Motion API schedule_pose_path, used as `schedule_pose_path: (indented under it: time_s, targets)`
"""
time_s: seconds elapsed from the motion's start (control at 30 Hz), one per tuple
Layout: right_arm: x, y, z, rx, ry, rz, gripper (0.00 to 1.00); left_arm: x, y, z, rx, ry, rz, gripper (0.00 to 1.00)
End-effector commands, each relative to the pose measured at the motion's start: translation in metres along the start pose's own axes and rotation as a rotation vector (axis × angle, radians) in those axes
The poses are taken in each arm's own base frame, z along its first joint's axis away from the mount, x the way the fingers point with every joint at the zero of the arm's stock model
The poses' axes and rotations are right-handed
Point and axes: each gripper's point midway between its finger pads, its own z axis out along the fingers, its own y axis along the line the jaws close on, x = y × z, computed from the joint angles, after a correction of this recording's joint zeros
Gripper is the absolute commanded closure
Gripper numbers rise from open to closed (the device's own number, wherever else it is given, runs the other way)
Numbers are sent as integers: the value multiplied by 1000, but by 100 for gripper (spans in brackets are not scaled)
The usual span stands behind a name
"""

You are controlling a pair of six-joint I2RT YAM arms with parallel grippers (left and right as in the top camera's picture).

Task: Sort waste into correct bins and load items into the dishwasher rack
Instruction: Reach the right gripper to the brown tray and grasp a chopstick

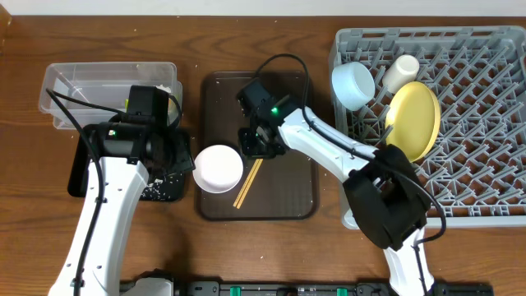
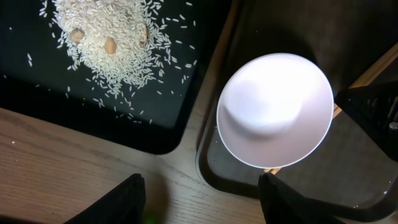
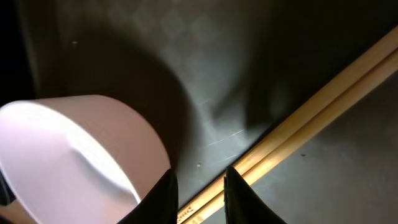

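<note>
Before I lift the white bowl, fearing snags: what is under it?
The white bowl stands on the brown tray, at its left edge. Chopsticks lie alongside, partly covered by its rim. Beneath its base is hidden.

White arm links (image 1: pixel 97 222), black joint housings (image 1: pixel 382 205), looping black cables (image 1: pixel 283 56), small green light (image 1: pixel 274 113)

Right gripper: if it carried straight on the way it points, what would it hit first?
Probably the chopsticks lying on the brown tray; their near end lines up with the open right gripper. Depth is unclear.
</note>
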Motion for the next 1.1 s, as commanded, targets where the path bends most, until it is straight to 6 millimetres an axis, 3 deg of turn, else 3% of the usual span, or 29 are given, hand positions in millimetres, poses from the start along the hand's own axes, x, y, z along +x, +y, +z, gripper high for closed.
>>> schedule_pose_path:
  time_s: [0.0,0.2,0.4,0.6,0.77,1.07]
  targets:
    - [5,-9,15,42,20,24,78,-3,2,-2,-11,-8,-20,39]
    - [17,-16,32,73,66,23,81,-2,2,-2,-11,-7,-20,39]
    - [22,-29,30,136,78,-11,78,-2,2,-2,-11,-7,-20,39]
    - [28,-59,21,226,129,-26,78,-2,2,-2,-11,-8,-20,38]
    - [24,-70,-2,229,137,-51,75,-3,2,-2,-11,-8,-20,38]
    - [5,-65,-63,174,20,-51,74,-3,2,-2,-11,-8,-20,38]
